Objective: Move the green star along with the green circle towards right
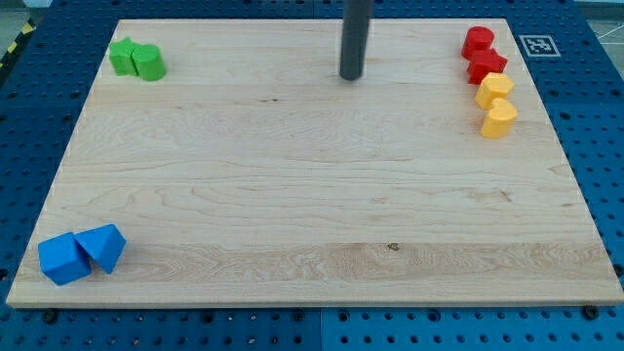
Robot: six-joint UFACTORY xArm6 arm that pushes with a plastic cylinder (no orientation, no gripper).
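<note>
Dark rod tool, gripping nothing, rests its tip (351, 76) near the table's (312, 195) top centre. Green star (122, 56) and green circle (149, 62) touch at top left; it should circle behind their left side.

Pale matt wooden board (312, 195)
</note>
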